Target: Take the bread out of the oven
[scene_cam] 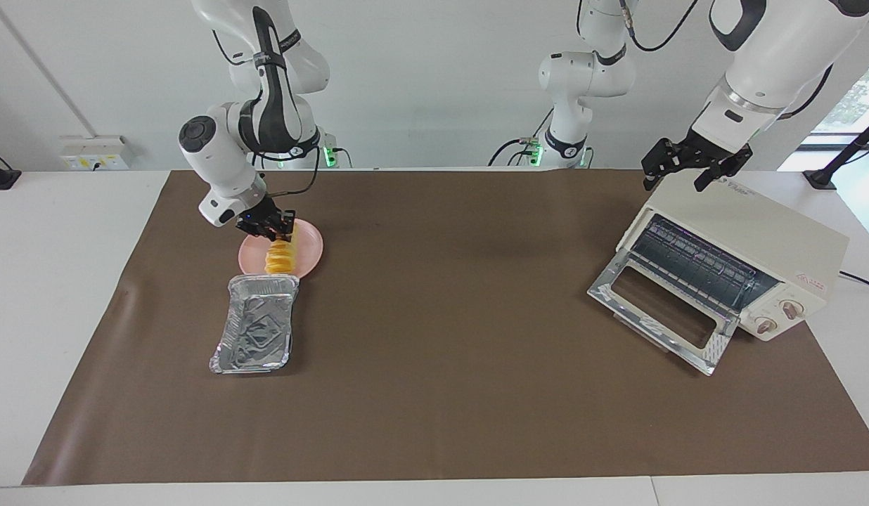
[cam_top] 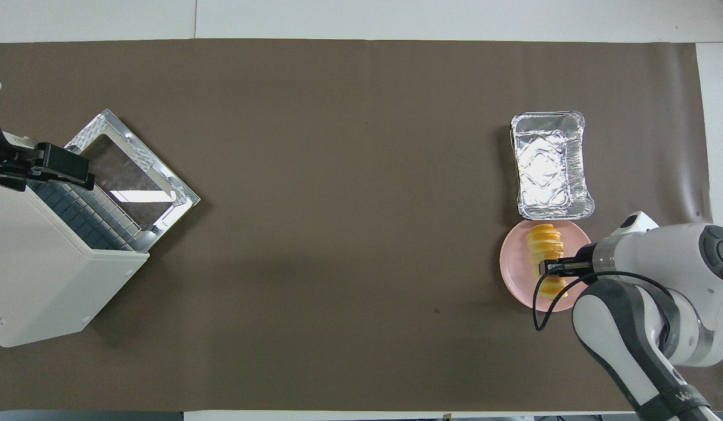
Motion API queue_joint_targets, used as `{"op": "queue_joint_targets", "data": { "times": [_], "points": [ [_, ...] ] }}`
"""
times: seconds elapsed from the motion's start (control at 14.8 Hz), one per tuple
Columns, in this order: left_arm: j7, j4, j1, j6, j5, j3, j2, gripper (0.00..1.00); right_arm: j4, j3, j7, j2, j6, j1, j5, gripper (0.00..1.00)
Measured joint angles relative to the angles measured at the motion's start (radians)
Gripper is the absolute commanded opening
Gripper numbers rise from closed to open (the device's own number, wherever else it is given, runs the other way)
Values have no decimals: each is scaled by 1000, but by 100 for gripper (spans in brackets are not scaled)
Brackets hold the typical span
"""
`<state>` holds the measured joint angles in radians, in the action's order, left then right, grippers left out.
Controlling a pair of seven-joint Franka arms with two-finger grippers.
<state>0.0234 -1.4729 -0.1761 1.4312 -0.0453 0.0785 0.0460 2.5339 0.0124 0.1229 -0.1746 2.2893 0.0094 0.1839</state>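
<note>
The bread (scene_cam: 280, 258) is a yellow-orange ridged loaf lying on a round pink plate (scene_cam: 312, 247) toward the right arm's end of the table. My right gripper (scene_cam: 268, 228) is down at the bread's middle. In the overhead view the right gripper (cam_top: 550, 268) lies across the middle of the bread (cam_top: 544, 241) on the plate (cam_top: 513, 263). The cream-white oven (scene_cam: 758, 239) stands at the left arm's end with its glass door (scene_cam: 663, 314) dropped open and its wire rack bare. My left gripper (scene_cam: 677, 184) hangs open over the oven's top edge.
A crinkled silver foil tray (scene_cam: 255, 332) lies beside the plate, farther from the robots, with nothing in it. A brown mat (scene_cam: 448, 337) covers the table. The oven (cam_top: 40, 280) and its open door (cam_top: 133, 169) take up the left arm's end.
</note>
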Motion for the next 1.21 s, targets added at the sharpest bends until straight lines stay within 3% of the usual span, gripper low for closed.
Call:
{"op": "queue_joint_targets", "data": {
  "times": [0.54, 0.88, 1.21],
  "points": [
    [0, 0, 0, 0, 0, 0, 0, 100, -291, -2, 0, 5, -266, 1, -1, 100],
    [0, 0, 0, 0, 0, 0, 0, 100, -514, 8, 0, 2, -472, -4, -73, 100],
    [0, 0, 0, 0, 0, 0, 0, 100, -674, 14, 0, -3, -659, -12, -140, 100]
  ]
}}
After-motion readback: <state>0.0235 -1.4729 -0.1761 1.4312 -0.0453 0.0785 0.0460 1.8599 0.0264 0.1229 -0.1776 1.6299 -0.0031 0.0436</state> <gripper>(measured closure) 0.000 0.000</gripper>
